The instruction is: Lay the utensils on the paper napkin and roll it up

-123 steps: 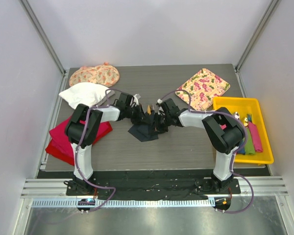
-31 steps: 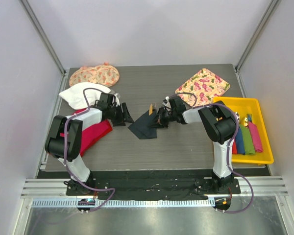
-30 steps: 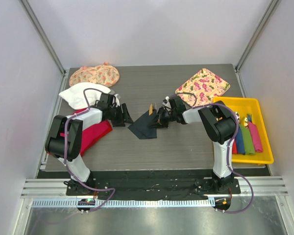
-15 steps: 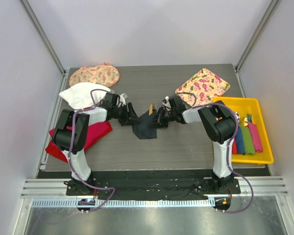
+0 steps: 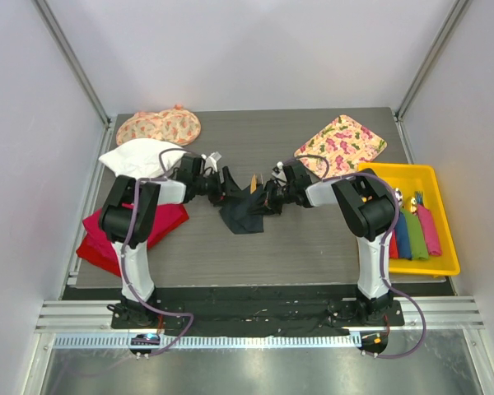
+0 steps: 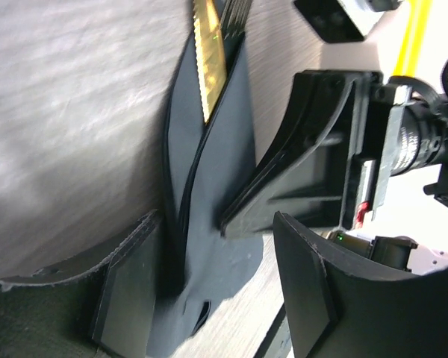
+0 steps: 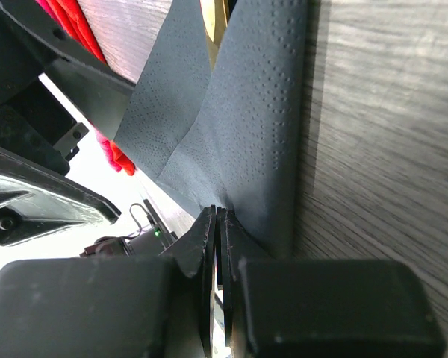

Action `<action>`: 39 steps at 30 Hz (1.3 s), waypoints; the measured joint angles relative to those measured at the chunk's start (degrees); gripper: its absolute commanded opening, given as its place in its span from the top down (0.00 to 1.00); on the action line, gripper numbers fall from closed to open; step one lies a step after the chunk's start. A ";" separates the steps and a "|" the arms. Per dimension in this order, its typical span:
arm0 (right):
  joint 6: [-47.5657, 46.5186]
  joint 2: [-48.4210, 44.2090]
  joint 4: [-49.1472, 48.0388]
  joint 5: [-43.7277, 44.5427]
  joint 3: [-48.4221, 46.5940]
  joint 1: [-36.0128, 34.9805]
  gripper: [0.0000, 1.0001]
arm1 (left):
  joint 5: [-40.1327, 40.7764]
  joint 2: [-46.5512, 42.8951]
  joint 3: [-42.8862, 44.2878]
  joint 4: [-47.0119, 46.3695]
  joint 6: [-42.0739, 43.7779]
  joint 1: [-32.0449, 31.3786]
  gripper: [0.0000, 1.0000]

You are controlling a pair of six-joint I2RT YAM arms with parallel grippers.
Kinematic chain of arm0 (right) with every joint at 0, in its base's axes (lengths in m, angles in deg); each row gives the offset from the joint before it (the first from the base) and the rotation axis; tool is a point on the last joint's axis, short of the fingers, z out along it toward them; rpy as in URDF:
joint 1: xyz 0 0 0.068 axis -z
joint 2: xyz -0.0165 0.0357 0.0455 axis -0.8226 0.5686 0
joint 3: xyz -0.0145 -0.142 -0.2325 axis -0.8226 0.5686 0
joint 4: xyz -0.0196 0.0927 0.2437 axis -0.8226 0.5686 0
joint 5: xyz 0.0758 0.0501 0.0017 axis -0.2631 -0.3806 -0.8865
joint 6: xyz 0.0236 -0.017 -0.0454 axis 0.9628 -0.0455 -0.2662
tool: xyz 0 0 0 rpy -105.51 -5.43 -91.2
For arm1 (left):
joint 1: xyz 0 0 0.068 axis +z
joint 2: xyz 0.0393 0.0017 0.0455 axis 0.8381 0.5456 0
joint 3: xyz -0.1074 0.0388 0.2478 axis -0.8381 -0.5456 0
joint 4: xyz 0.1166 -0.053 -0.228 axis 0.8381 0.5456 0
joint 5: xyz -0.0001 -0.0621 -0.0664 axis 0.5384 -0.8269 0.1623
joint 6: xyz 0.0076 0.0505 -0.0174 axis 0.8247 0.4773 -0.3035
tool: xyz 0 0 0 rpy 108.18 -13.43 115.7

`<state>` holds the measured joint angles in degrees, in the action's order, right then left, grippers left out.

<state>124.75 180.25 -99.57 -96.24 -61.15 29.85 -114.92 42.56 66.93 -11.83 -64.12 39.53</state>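
worktop point(image 5: 313, 239): grey wood grain. yellow tray point(image 5: 428, 270) sits at its 3 o'clock edge, red cloth point(image 5: 99, 247) at 9 o'clock. paper napkin point(image 5: 243, 218) is mid-worktop, dark, pulled up into a ridge and partly folded over the utensils point(image 5: 253, 180). left hand point(image 5: 226, 184) is at the napkin's 10 o'clock corner, fingers apart and straddling the raised fold; can't tell if a pad touches the paper. right hand point(image 5: 267, 197) is at the napkin's 2 o'clock side, fingers pinched together on the napkin edge. the utensils' tan tips poke out of the fold toward 12 o'clock, between the two hands.
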 measured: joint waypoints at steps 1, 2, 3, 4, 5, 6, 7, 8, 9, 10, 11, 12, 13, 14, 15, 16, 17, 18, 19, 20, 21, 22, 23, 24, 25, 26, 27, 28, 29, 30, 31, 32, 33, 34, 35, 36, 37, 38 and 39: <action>0.00 0.02 0.02 -0.02 -0.04 0.00 0.93 | -0.63 0.68 0.50 -0.79 -0.11 -0.04 0.35; 0.00 0.02 0.02 -0.02 -0.07 0.00 0.93 | -1.16 1.25 0.85 -1.57 -0.11 -0.09 0.36; 0.00 0.02 0.04 -0.02 -0.07 0.00 0.93 | -1.49 1.60 1.01 -2.16 -0.09 -0.11 0.37; 0.00 0.02 0.04 -0.02 -0.09 0.00 0.93 | -1.99 1.95 1.18 -2.60 -0.02 -0.11 0.37; 0.00 0.04 0.07 -0.04 -0.11 0.00 0.93 | -2.47 2.25 1.46 -2.64 0.15 -0.11 0.37; 0.00 0.09 0.07 -0.07 -0.13 0.00 0.93 | -2.80 2.45 1.70 -2.51 0.46 -0.09 0.38; 0.00 0.11 0.07 -0.11 -0.15 0.00 0.93 | -2.93 2.49 1.77 -2.36 0.90 -0.07 0.37; 0.00 0.11 0.07 -0.11 -0.15 0.00 0.93 | -3.08 2.47 1.77 -2.16 1.46 0.00 0.38; 0.00 0.11 0.07 -0.09 -0.15 0.00 0.93 | -3.28 2.47 1.77 -1.99 1.95 0.26 0.38; 0.00 0.11 0.07 -0.09 -0.17 0.00 0.93 | -3.63 2.36 1.77 -1.51 2.49 0.52 0.38; 0.00 0.11 0.07 -0.11 -0.15 0.00 0.93 | -3.85 2.16 1.73 -0.79 3.02 0.79 0.38; 0.00 0.11 0.07 -0.09 -0.17 0.00 0.93 | -3.96 1.88 1.53 -0.24 3.26 1.01 0.39; 0.00 0.11 0.07 -0.09 -0.17 0.00 0.93 | -4.24 1.33 0.92 0.57 3.54 1.49 0.39; 0.00 0.11 0.07 -0.09 -0.17 0.00 0.93 | -4.35 0.81 0.42 1.27 3.74 1.95 0.39; 0.00 0.11 0.07 -0.09 -0.17 0.00 0.93 | -4.42 0.04 -0.42 2.23 4.11 2.64 0.39; 0.00 0.11 0.07 -0.09 -0.17 0.00 0.93 | -4.48 -0.66 -1.05 3.08 4.42 3.23 0.40; 0.00 0.11 0.07 -0.09 -0.17 0.00 0.93 | -4.46 -1.25 -1.60 3.61 4.57 3.67 0.40; 0.00 0.11 0.07 -0.09 -0.17 0.00 0.93 | -4.37 -1.97 -2.34 4.35 4.76 4.17 0.41; 0.00 0.11 0.07 -0.09 -0.17 0.00 0.93 | -4.33 -2.54 -2.89 5.05 4.90 4.50 0.42; 0.00 0.11 0.07 -0.09 -0.17 0.00 0.93 | -4.28 -2.97 -3.32 5.70 4.92 4.79 0.43; 0.00 0.11 0.07 -0.09 -0.17 0.00 0.93 | -4.28 -3.28 -3.65 6.19 4.94 4.90 0.44; 0.00 0.11 0.07 -0.09 -0.17 0.00 0.93 | -4.15 -3.69 -4.13 6.80 4.96 5.09 0.46; 0.00 0.11 0.07 -0.07 -0.17 0.00 0.93 | -4.11 -3.98 -4.46 7.17 4.96 5.18 0.52; 0.00 0.11 0.07 -0.07 -0.17 0.00 0.93 | -4.02 -4.28 -4.79 7.74 4.94 5.20 0.56; 0.00 0.11 0.07 -0.07 -0.17 0.00 0.93 | -3.78 -4.50 -5.11 8.15 4.94 5.22 0.59; 0.00 0.11 0.07 -0.07 -0.17 0.00 0.93 | -3.45 -4.63 -5.42 8.57 4.90 5.22 0.64; 0.00 0.11 0.07 -0.07 -0.17 0.00 0.93 | -3.26 -4.68 -5.68 8.92 4.68 5.22 0.66; 0.00 0.11 0.07 -0.07 -0.17 0.00 0.93 | -3.17 -4.68 -5.90 9.31 4.61 5.22 0.70; 0.00 0.11 0.07 -0.07 -0.17 0.00 0.93 | -2.95 -4.68 -6.08 9.49 4.42 5.20 0.73; 0.00 0.11 0.07 -0.07 -0.17 0.00 0.93 | -2.93 -4.68 -6.14 9.66 4.24 5.22 0.76; 0.00 0.11 0.09 -0.07 -0.17 0.00 0.93 | -2.82 -4.70 -6.16 9.86 4.07 5.20 0.78; 0.00 0.11 0.09 -0.07 -0.17 0.00 0.93 | -2.78 -4.79 -6.16 9.94 3.63 5.18 0.81; 0.00 0.11 0.09 -0.04 -0.17 0.00 0.93 | -2.78 -5.01 -6.16 9.97 3.13 5.16 0.83; 0.00 0.11 0.09 -0.04 -0.17 0.00 0.94 | -2.75 -5.31 -6.16 9.90 2.89 5.11 0.85; 0.00 0.11 0.09 -0.04 -0.17 0.00 0.94 | -2.75 -5.57 -6.12 9.84 2.64 5.03 0.86; 0.00 0.11 0.09 -0.04 -0.17 0.00 0.94 | -2.75 -5.90 -6.08 9.81 2.05 4.87 0.87; 0.00 0.11 0.09 -0.04 -0.17 0.00 0.94 | -2.75 -6.23 -6.05 9.60 1.60 4.72 0.89; 0.00 0.11 0.09 -0.04 -0.17 0.00 0.94 | -2.78 -6.51 -5.90 9.18 1.05 4.48 0.89; 0.00 0.11 0.09 -0.04 -0.17 0.00 0.94 | -2.78 -6.54 -5.86 9.05 0.87 4.22 0.90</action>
<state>124.75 180.36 -99.49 -96.28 -61.32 29.85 -117.69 36.03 61.07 -2.78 -63.25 43.74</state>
